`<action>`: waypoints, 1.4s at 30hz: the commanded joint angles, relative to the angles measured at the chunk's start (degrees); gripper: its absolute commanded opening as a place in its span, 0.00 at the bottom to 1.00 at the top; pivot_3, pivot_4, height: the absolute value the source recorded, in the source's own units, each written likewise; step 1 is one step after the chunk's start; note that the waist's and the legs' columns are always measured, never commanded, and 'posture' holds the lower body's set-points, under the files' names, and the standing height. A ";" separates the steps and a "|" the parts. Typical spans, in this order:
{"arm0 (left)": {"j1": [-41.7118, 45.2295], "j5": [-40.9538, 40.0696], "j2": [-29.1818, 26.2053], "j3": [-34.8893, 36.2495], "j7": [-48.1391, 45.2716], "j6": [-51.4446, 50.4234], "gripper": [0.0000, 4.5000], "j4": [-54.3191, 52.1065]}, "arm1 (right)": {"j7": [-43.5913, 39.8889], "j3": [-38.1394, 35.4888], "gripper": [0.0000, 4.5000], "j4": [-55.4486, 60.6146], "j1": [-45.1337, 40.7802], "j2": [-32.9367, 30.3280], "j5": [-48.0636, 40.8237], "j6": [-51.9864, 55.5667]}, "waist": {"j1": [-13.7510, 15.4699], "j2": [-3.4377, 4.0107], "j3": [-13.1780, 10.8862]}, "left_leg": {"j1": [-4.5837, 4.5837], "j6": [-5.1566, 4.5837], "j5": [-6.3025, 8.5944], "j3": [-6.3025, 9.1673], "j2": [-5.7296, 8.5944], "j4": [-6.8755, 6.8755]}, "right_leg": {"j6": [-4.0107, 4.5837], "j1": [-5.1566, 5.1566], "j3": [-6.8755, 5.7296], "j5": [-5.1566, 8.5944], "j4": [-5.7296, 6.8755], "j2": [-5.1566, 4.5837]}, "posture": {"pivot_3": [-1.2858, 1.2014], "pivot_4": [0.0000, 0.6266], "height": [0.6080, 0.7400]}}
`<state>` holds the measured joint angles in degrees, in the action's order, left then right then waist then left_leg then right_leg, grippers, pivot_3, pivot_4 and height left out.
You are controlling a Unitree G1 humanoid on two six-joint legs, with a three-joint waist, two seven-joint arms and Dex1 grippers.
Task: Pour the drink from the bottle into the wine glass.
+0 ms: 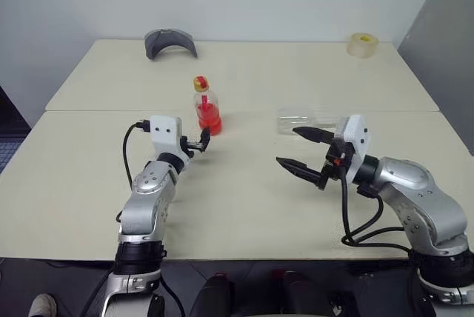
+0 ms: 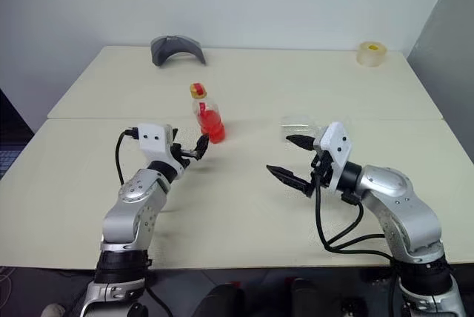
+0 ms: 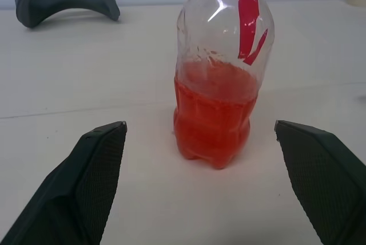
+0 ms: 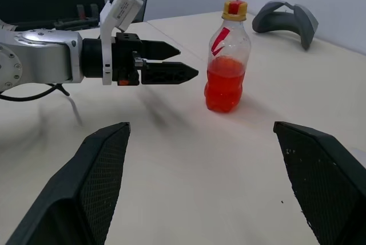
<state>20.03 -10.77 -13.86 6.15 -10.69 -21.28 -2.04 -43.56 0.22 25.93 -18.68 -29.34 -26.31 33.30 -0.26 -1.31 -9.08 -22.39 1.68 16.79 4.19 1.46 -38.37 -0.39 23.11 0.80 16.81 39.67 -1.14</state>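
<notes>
The bottle (image 1: 207, 104) stands upright near the table's middle, with a yellow-and-red cap and the red drink (image 1: 209, 119) filling its lower half. My left gripper (image 1: 201, 141) is open and level just in front of the bottle (image 3: 220, 56), not touching it; its fingers (image 3: 91, 176) flank the bottle from a short way back. The wine glass (image 1: 305, 119) is a clear shape on the table to the right, apparently lying on its side, partly behind my right gripper (image 1: 286, 145). That gripper is open, empty and points left toward the bottle (image 4: 227, 67).
A grey curved object (image 1: 170, 41) lies at the table's far edge, and a roll of tape (image 1: 363, 44) sits at the far right corner. A seam (image 1: 111, 111) joins two tabletops just behind the bottle. Black cables loop beside both arms.
</notes>
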 commanded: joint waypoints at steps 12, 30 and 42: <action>9.61 1.42 0.33 -0.22 -2.34 12.07 0.98 15.91 | 3.12 -1.05 0.96 0.99 -1.65 -0.23 -0.24 -0.54 | 0.11 -0.01 0.00 | -0.03 0.02 -0.01 0.01 0.01 -0.08 | -0.01 0.01 -0.01 0.00 0.04 -0.01 | 0.52 0.24 1.00; 29.63 0.93 2.02 2.23 -7.24 29.55 0.98 53.10 | 5.02 -0.69 0.96 2.13 -2.98 -1.34 -0.31 1.02 | 0.07 -0.03 -0.02 | -0.21 0.04 -0.02 0.05 0.07 -0.37 | -0.01 0.08 -0.08 0.00 0.17 -0.03 | 0.52 0.24 1.00; 33.46 0.60 2.58 3.49 -9.57 35.37 0.60 60.74 | 6.36 -1.32 0.96 2.84 -3.05 -1.44 -0.51 2.05 | 0.01 -0.05 -0.03 | -0.23 0.04 -0.02 0.07 0.07 -0.39 | -0.01 0.11 -0.09 0.00 0.20 -0.03 | 0.52 0.24 1.00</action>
<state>51.39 -10.08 -11.04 9.24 -19.65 12.05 59.40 -37.55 0.25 26.19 -20.77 -30.45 -26.05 35.67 -0.25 -1.35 -9.11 -22.63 1.71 16.77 4.25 1.53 -38.76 -0.41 23.22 0.71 16.80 39.87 -1.17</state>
